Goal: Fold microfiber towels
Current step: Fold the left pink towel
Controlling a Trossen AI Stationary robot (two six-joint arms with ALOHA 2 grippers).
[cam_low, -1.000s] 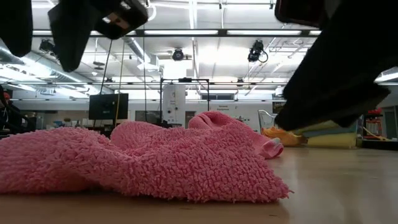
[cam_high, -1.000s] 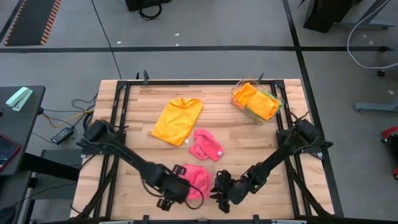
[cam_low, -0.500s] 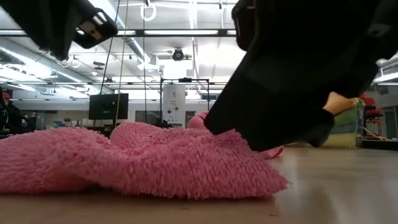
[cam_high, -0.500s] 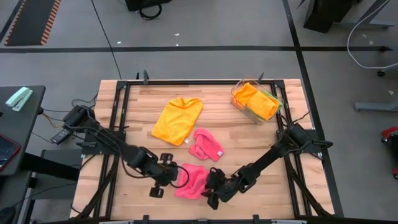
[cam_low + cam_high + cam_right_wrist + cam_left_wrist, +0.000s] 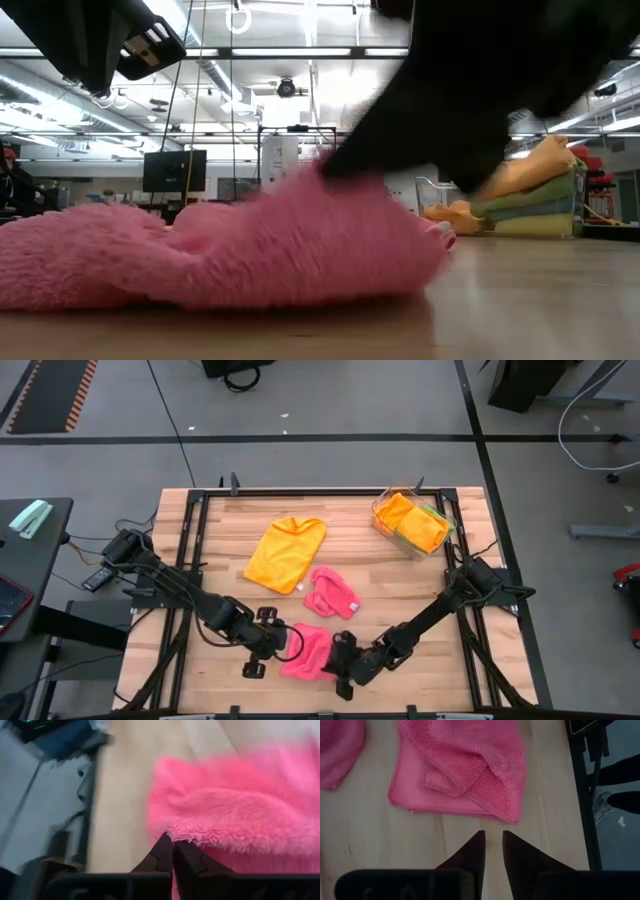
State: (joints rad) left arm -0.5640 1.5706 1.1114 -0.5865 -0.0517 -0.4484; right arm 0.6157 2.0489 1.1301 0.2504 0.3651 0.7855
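A crumpled pink towel lies near the table's front edge; it also shows in the left wrist view and the low view. My right gripper is low at the towel's right side and shut on its edge. My left gripper hovers just left of the towel, its fingers nearly together and empty, short of the towel's edge. A second pink towel and a yellow-orange towel lie flat farther back. My right gripper pinches the pink towel's fluffy edge between its two fingers, at the towel's right near side. The fingers come low from the table's right side. The rest of the towel lies bunched on the table.
A clear tray with folded orange and green towels stands at the far right corner; it also shows in the low view. Bare wood lies left of the pink towel and along the front edge.
My left gripper has drawn off the pink towel toward the table's left and a little toward the far edge. My right gripper has gone left to the towel's right edge and shut on it. The towel's right part has bunched up and risen under it.
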